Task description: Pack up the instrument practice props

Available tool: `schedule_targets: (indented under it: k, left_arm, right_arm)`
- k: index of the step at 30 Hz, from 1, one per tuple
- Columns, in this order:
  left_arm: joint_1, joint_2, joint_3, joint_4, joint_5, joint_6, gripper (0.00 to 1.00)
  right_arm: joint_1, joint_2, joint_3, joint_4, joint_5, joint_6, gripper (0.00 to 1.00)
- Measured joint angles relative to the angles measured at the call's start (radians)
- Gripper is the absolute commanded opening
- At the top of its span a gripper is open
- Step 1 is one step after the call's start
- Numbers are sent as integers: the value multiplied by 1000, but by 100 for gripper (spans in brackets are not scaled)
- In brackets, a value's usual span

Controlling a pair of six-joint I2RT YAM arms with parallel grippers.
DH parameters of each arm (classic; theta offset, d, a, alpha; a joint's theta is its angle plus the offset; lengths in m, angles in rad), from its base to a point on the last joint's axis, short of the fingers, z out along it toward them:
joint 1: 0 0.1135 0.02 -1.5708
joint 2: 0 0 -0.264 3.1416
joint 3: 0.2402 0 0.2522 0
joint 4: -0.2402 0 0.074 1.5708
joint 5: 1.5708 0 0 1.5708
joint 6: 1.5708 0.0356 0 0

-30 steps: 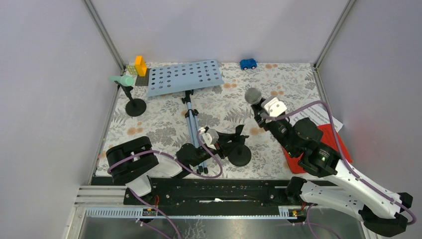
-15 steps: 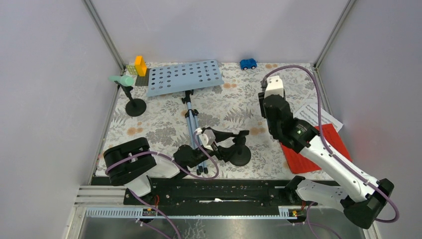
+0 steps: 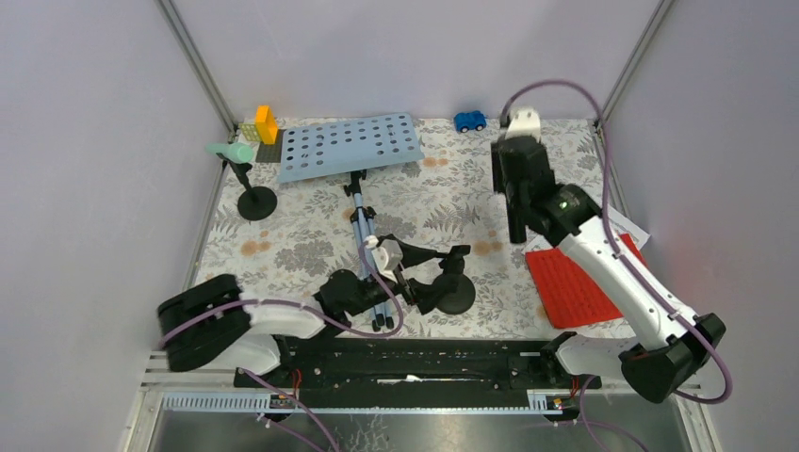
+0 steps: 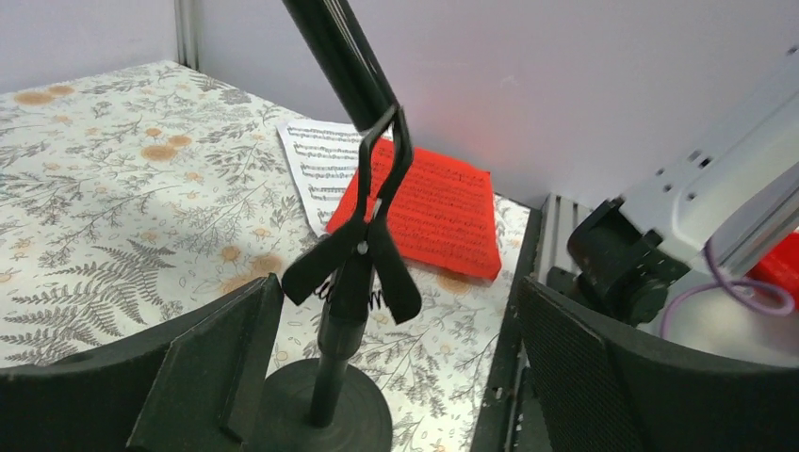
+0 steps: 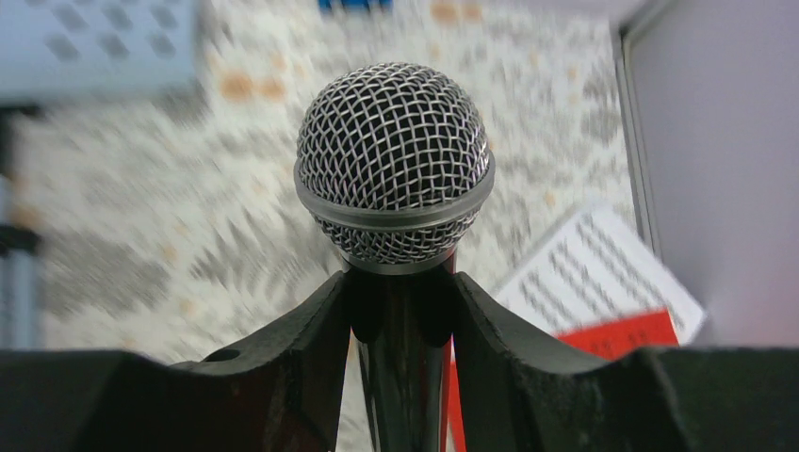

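My right gripper (image 5: 400, 311) is shut on the handle of the black microphone (image 5: 394, 165), whose mesh head stands upright above the fingers. In the top view the right gripper (image 3: 516, 193) is raised over the mat's right half. My left gripper (image 4: 396, 358) is open, its fingers (image 4: 217, 367) wide on either side of a black round-based mic holder (image 4: 353, 282) without touching it. This holder (image 3: 457, 294) stands near the front. The mint-green microphone (image 3: 231, 151) rests on the other holder (image 3: 256, 202). The pale blue rack (image 3: 349, 146) stands on tripod legs (image 3: 363, 235). The red sheet (image 3: 575, 282) and white sheet (image 3: 627, 228) lie right.
A small blue toy car (image 3: 469, 121) sits at the back edge. Yellow and orange bricks (image 3: 262, 125) stand in the back left corner. Grey walls close the mat on three sides. The arm bases and a black rail run along the front.
My left gripper has opened and let go of the front holder's stem. The right arm has lowered the black microphone and moved it toward the back.
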Motion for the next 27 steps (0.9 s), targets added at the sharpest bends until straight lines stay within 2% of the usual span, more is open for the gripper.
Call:
schedule_targets:
  k: [5,9,12,21,27]
  left_arm:
    - [0,-282,29,-332,-58,-62,99]
    - [0,-492,68,-620,-135,-117,99]
    - [0,-599,93,-799,-181,-161,99]
    - [0,-796,128,-1257,-320,-281,99]
    - [0,-912,128,-1405,-404,-329,99]
  right_arm:
    - [-1,87,326,4,-87,-1,0]
    - [-1,175,446,10,-217,46,0]
    - [-1,312,510,8,-334,93,0]
    - [1,767,741,-31,-608,201,0]
    - [1,892,796,-36,-696,243,0]
